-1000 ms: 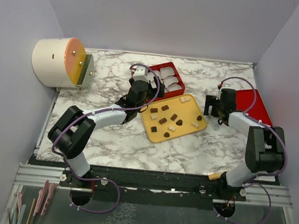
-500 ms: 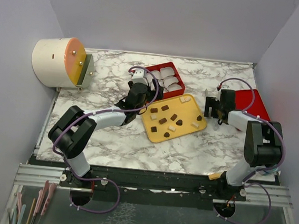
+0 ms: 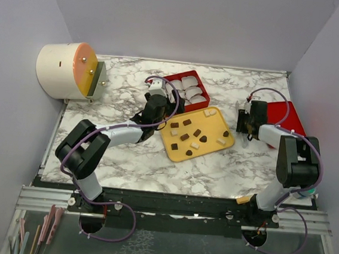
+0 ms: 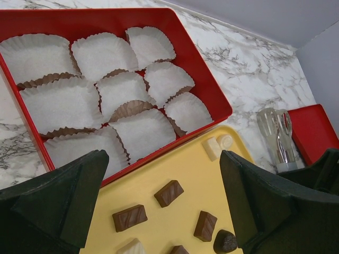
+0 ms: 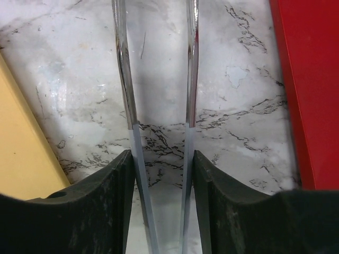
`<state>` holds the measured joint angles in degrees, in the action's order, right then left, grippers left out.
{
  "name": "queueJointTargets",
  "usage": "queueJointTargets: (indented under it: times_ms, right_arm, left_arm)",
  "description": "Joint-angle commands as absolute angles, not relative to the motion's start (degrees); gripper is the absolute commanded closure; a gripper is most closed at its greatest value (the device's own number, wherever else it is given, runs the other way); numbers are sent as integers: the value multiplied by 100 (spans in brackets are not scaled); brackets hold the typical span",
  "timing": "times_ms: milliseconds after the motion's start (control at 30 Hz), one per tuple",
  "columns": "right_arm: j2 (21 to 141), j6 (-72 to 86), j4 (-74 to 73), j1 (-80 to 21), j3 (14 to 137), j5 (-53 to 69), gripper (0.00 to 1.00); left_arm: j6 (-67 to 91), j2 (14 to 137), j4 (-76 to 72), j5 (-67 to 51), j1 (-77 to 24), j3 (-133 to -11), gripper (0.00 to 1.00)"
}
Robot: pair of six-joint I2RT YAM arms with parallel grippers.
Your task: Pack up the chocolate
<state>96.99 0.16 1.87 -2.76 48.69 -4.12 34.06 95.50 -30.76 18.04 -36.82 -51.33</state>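
**Top external view:** The chocolate [image 3: 197, 132], dark and cream pieces, is found scattered on a yellow tray [image 3: 214, 125] near the centre of the marble table [image 3: 124, 159]. A red box [image 3: 177, 76] lined with white paper cups [image 3: 190, 81] is set at the tray's 11 o'clock. The left gripper [image 3: 162, 105] is placed at the tray's 10 o'clock and the right gripper [image 3: 249, 122] at its 3 o'clock.

**Left wrist view:** The fingers [image 4: 58, 206] are spread wide, with nothing held between them. The pieces are seen on the tray at 6 o'clock. The box is at 11 o'clock, and clear tongs [image 4: 278, 138] are noted at 3 o'clock.

**Right wrist view:** The fingers [image 5: 114, 206] are pressed against both arms of the tongs. The tray edge is seen at 9 o'clock and a red lid [image 5: 312, 79] at 3 o'clock.
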Motion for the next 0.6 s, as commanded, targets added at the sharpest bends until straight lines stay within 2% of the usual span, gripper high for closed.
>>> queueJointTargets:
  times_ms: [0,100,567]
  right_arm:
    - [9710,233,127,-229,4916,-373,53]
    - [9529,310,44,-229,4910,-426,60]
    - [9089,365,-1420,-254,5940,-59,60]
  left_arm:
    - [3522,9616,-3208,1907,-3656,-5054,3]
    - [3548,9598,-3208,1907,-3656,-5048,3]
    - [3580,9534,-3199,1758,-3656,-5071,3]
